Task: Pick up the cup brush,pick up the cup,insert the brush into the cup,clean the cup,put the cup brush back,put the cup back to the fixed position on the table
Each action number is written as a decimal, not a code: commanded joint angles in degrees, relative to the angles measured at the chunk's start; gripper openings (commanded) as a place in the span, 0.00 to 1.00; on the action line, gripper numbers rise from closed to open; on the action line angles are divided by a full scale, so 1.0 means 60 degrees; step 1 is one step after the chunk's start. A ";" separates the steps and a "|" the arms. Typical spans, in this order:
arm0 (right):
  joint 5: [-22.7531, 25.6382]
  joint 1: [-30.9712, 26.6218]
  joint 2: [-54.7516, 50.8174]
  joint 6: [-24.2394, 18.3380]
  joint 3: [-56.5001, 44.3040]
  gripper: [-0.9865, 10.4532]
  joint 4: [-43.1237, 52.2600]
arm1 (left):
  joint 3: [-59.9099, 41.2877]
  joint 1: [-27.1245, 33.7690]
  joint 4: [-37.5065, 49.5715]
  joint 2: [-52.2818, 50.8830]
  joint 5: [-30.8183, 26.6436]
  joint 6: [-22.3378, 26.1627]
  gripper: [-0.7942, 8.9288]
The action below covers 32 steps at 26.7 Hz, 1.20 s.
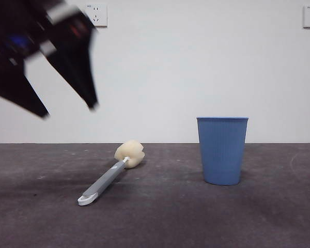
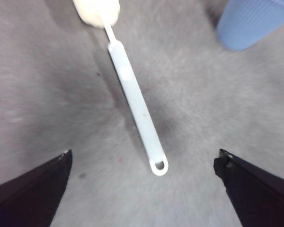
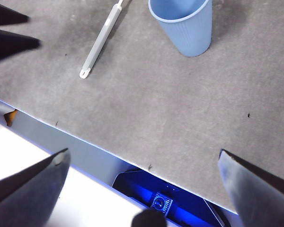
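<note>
Left gripper (image 2: 142, 163) jaws spread above cup brush (image 2: 132, 97) lying flat: drop straight, pinch handle mid-length; right gripper (image 3: 142, 163) spread, waiting.

text: none legible | labels/brands: none | numbers: none | wall sockets (image 1: 96, 15): small mark above, too blurred to read

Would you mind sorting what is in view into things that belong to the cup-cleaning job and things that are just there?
Belonging to the job:
- cup brush, lying flat on the table
- cup, upright, apart from the brush
- left gripper, jaws open, above the brush handle
- right gripper, waiting near the table's edge, jaws open

Just there:
- wall sockets
</note>
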 commanded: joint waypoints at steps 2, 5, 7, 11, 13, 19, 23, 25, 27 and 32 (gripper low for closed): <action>-0.0015 0.0033 -0.0004 0.0087 0.0025 0.63 0.0058 | 0.0208 -0.0397 0.0554 0.1494 -0.0200 -0.0667 0.65; -0.0015 0.0033 0.0004 0.0091 0.0025 0.63 0.0058 | 0.0510 -0.0601 0.0725 0.2441 -0.0688 -0.0667 0.65; -0.0015 0.0033 0.0004 0.0095 0.0025 0.63 0.0055 | 0.0707 -0.0710 0.0816 0.2929 -0.0903 -0.0670 0.65; -0.0018 0.0033 0.0004 0.0095 0.0025 0.63 0.0051 | 0.1035 -0.0801 0.0936 0.3621 -0.1432 -0.0816 0.65; -0.0018 0.0033 0.0004 0.0095 0.0025 0.63 0.0055 | 0.1056 -0.0801 0.1100 0.3858 -0.1541 -0.0845 0.65; -0.0018 0.0033 0.0004 0.0091 0.0025 0.63 0.0055 | 0.1056 -0.0805 0.1322 0.4350 -0.1563 -0.1180 0.57; -0.0018 0.0033 0.0004 0.0095 0.0025 0.63 0.0055 | 0.1053 -0.0812 0.1282 0.4353 -0.1424 -0.1341 0.27; -0.0018 0.0033 0.0004 0.0091 0.0025 0.63 0.0055 | 0.1053 -0.0838 0.1271 0.4379 -0.1071 -0.1351 0.24; -0.0022 0.0033 0.0004 0.0095 0.0025 0.63 0.0055 | 0.1053 -0.0882 0.1246 0.4433 -0.1049 -0.1392 0.24; -0.0033 0.0033 0.0000 0.0095 0.0025 0.63 0.0051 | 0.1053 -0.0940 0.1202 0.4506 -0.0958 -0.1566 0.07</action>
